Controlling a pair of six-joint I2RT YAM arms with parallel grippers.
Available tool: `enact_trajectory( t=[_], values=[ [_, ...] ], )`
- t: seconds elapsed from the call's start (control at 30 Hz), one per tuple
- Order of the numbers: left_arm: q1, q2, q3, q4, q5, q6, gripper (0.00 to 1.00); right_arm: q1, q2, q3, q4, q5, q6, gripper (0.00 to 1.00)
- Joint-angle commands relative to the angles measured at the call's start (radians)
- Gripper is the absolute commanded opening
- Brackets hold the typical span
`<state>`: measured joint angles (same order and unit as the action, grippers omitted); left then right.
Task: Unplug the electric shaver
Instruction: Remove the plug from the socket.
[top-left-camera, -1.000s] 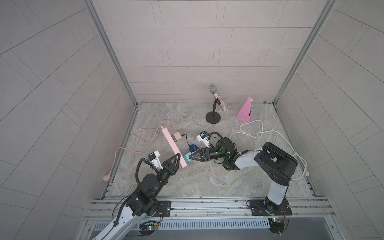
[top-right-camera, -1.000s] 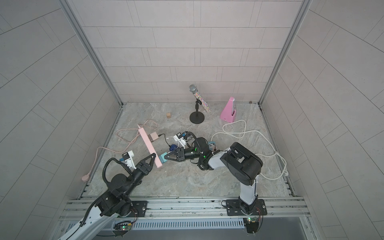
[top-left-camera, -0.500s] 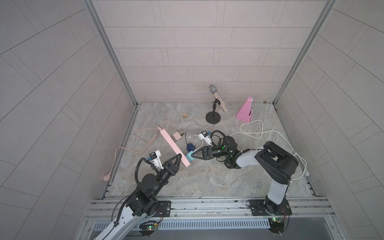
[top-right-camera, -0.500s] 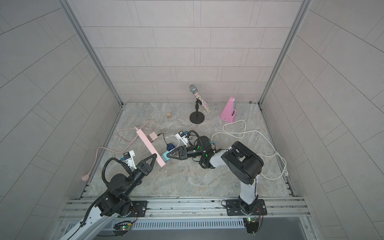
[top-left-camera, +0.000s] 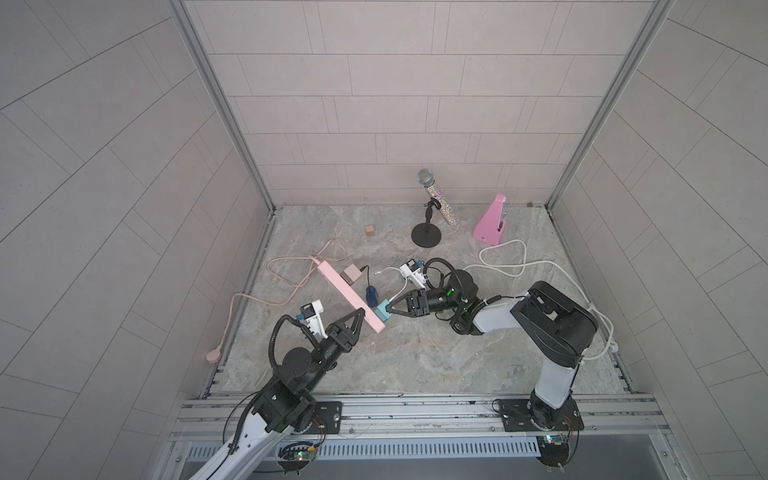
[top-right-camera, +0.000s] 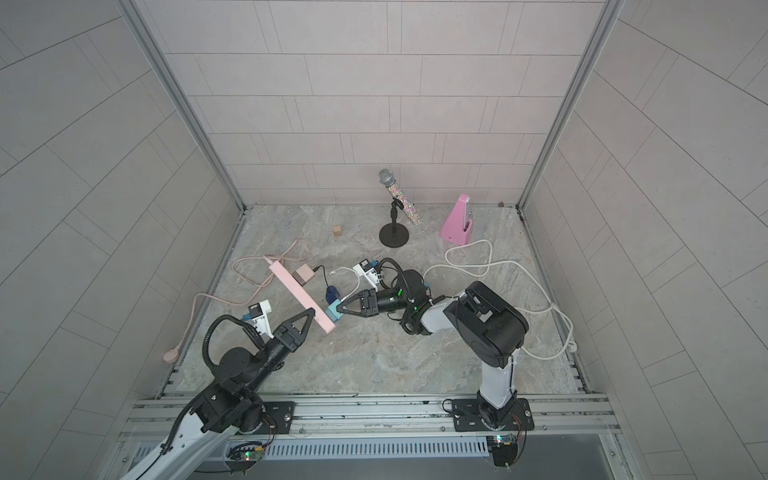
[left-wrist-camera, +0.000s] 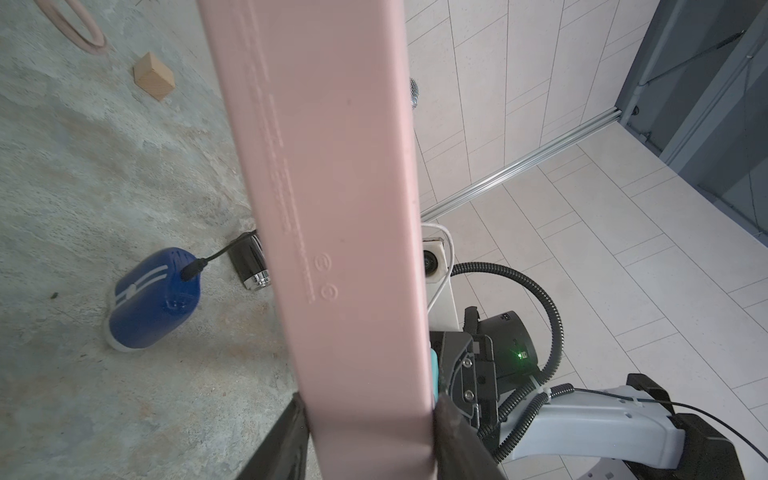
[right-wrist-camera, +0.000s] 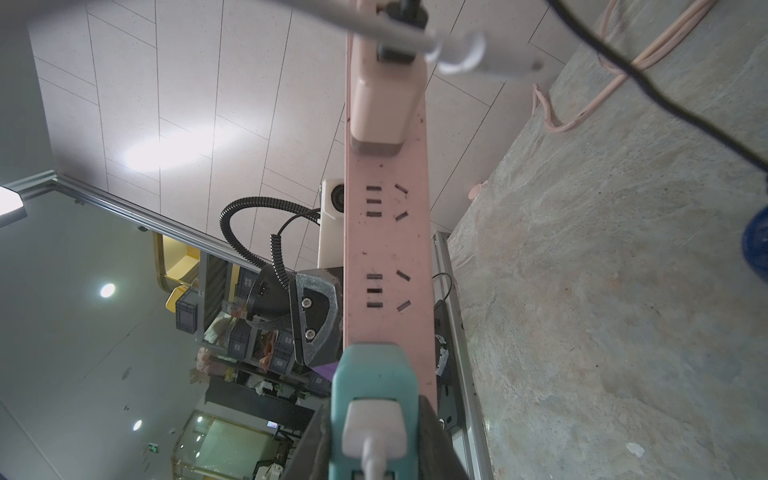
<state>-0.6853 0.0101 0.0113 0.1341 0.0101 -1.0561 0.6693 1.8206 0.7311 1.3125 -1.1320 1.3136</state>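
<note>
A blue electric shaver (top-left-camera: 371, 296) (top-right-camera: 331, 294) (left-wrist-camera: 153, 299) hangs in the air by its cable beside a pink power strip (top-left-camera: 345, 293) (top-right-camera: 299, 293) (left-wrist-camera: 332, 208) (right-wrist-camera: 386, 249). A thin black cable (left-wrist-camera: 216, 255) is plugged into the shaver and leads toward a beige adapter (top-left-camera: 351, 274) (right-wrist-camera: 384, 95) at the strip's far end. My left gripper (top-left-camera: 365, 317) (top-right-camera: 309, 313) (left-wrist-camera: 370, 411) is shut on the strip's near end. My right gripper (top-left-camera: 388, 309) (top-right-camera: 338, 308) (right-wrist-camera: 374, 415) is shut on a teal adapter (top-left-camera: 383, 312) (right-wrist-camera: 374, 374) plugged into the strip there, with a white cable in it.
A microphone on a stand (top-left-camera: 428, 224), a pink metronome (top-left-camera: 492, 220) and a wooden cube (top-left-camera: 370, 230) stand at the back. A thick white cable (top-left-camera: 511, 266) loops at the right, the strip's pink cord (top-left-camera: 286, 270) at the left. A black and chrome cylinder (left-wrist-camera: 249, 266) lies by the shaver.
My right gripper and the strip's near end have shifted slightly to the right. Both grips stay the same.
</note>
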Motion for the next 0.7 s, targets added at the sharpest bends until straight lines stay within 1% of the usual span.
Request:
enact_trajectory(
  t=[0.0, 0.17, 0.23, 0.4, 0.5, 0.57, 0.67],
  values=[
    [0.01, -0.004, -0.025, 0.056, 0.037, 0.039, 0.0, -0.035, -0.031, 0.061, 0.1, 0.042, 0.029, 0.0],
    [0.012, -0.005, -0.027, 0.068, 0.041, 0.03, 0.0, -0.027, -0.042, 0.068, 0.1, 0.031, 0.029, 0.0],
    [0.012, -0.005, -0.027, 0.068, 0.038, 0.029, 0.05, -0.021, -0.045, 0.067, 0.102, 0.028, 0.029, 0.0],
    [0.013, -0.005, -0.028, 0.086, 0.034, 0.025, 0.11, 0.001, -0.047, 0.064, 0.101, 0.025, 0.027, 0.0],
    [0.012, -0.005, -0.028, 0.087, 0.033, 0.025, 0.25, 0.013, -0.043, 0.064, 0.1, 0.027, 0.027, 0.0],
    [0.013, -0.005, -0.027, 0.087, 0.033, 0.025, 0.26, 0.021, -0.039, 0.067, 0.1, 0.026, 0.028, 0.0],
    [0.013, -0.003, -0.029, 0.091, 0.033, 0.024, 0.32, 0.034, -0.037, 0.069, 0.1, 0.026, 0.028, 0.0]
  ],
)
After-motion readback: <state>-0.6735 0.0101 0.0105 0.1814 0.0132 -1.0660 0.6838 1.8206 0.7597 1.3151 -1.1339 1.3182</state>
